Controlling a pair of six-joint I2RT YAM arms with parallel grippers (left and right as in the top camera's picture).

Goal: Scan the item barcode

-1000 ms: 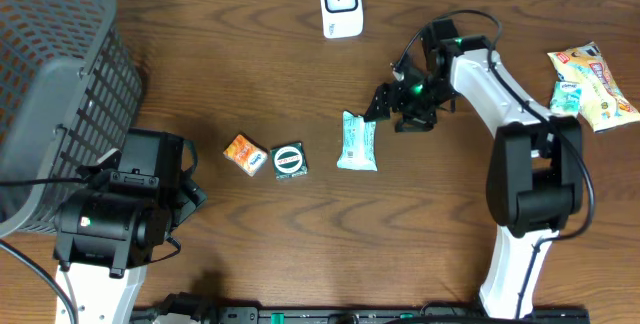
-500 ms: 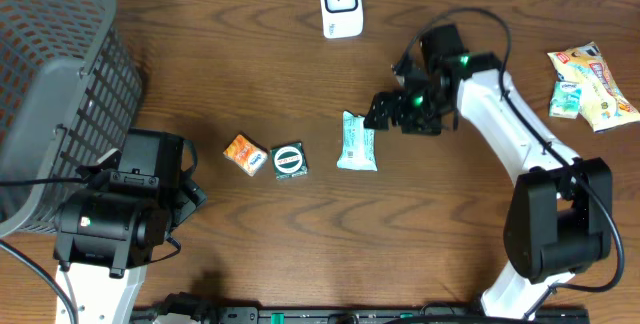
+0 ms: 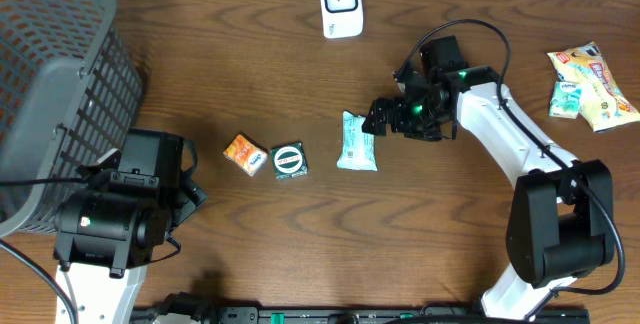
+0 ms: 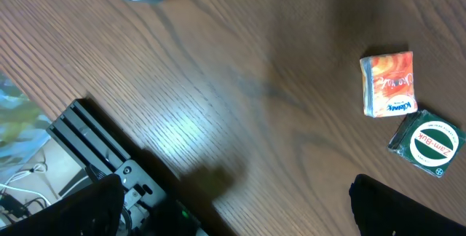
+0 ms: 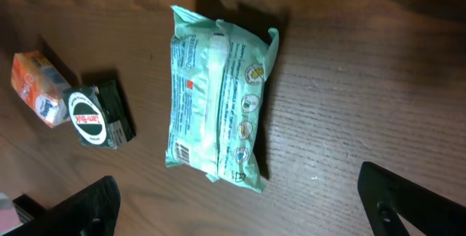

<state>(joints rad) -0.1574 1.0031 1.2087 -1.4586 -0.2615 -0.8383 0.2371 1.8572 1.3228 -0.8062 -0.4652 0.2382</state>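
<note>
A mint-green tissue packet [image 3: 357, 142] lies flat mid-table; in the right wrist view the packet [image 5: 218, 105] shows printed text and a small barcode near its lower left corner. Just right of and above it hovers my right gripper [image 3: 383, 114], open, its jaws [image 5: 244, 207] wide apart and empty. The white scanner [image 3: 340, 4] stands at the far edge. At the front left, my left gripper [image 3: 190, 192] is open over bare wood, holding nothing [image 4: 237, 210].
An orange packet [image 3: 244, 154] and a green Zam-Buk box [image 3: 289, 161] lie left of the tissue packet. A grey mesh basket [image 3: 50, 84] fills the far left. Snack packets [image 3: 595, 84] lie at the far right. A black rail [image 4: 109, 163] runs along the front edge.
My right gripper has opened wider and its arm has swung, staying just right of the mint-green packet. The left arm and the items have not moved.
</note>
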